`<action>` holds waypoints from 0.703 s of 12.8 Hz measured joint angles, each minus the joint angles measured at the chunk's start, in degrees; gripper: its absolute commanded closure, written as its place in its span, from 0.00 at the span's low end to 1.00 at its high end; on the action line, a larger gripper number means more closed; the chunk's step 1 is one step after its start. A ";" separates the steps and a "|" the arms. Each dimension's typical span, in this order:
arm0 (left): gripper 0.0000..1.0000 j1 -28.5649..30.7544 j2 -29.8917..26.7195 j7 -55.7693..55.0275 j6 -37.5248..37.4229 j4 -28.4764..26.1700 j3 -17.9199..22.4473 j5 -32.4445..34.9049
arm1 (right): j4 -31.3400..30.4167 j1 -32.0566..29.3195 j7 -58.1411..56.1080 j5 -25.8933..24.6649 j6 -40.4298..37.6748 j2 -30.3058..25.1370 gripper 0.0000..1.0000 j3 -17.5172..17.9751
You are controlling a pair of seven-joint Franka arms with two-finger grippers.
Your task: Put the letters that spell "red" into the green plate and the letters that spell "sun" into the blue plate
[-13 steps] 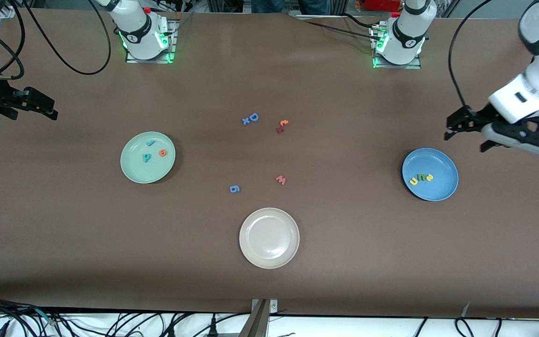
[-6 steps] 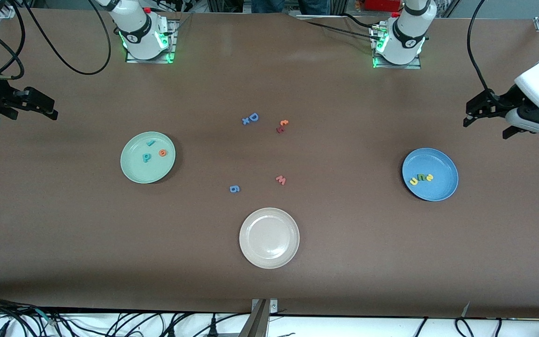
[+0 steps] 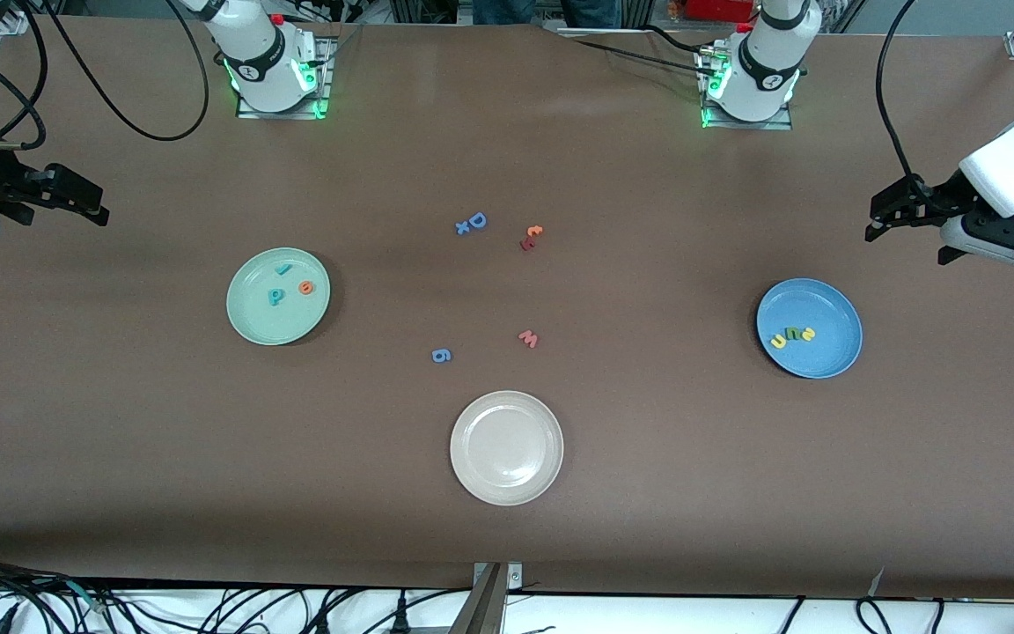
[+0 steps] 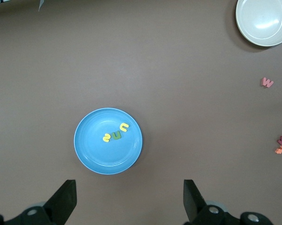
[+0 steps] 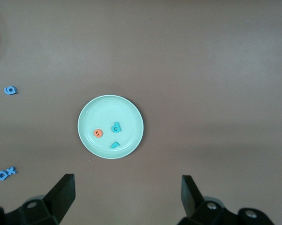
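Hovering at opposite desk (image 3: pixel 648 493) ends, left gripper (image 3: pixel 907 231) and right gripper (image 3: pixel 76 201), jaws spread; letters that spell "sun" (image 3: pixel 791 335) in blue plate (image 3: pixel 833 304), letters that spell "red" (image 3: pixel 287 283) in green plate (image 3: pixel 252 321).

Even overhead light, views sharp; soft shadows hug the cream plate (image 3: pixel 507 448); a dim band crosses the table's (image 3: pixel 120 423) near edge.

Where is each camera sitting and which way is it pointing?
Front view: high across the table, facing both bases; left claw and right claw open.
Left wrist view: looks down past its open claw at the blue plate with the sun letters.
Right wrist view: looks down past its open claw at the green plate.
Front and left wrist share the cream-white plate.
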 measured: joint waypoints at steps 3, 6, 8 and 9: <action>0.00 -0.01 0.25 -0.18 -0.19 0.31 -0.36 0.26 | 0.00 0.00 -0.01 0.00 0.00 0.00 0.00 0.00; 0.00 0.01 0.53 -0.28 -0.23 0.40 -0.30 5.22 | 0.00 0.00 -0.01 0.00 0.00 0.01 0.00 0.00; 0.00 0.12 1.14 -0.30 -0.23 1.03 -0.20 6.25 | 0.00 0.00 -0.01 0.00 0.00 0.02 0.00 0.00; 0.00 0.15 1.45 -0.31 -0.23 1.37 -0.19 6.25 | 0.00 0.00 -0.01 0.00 0.00 0.02 0.00 0.00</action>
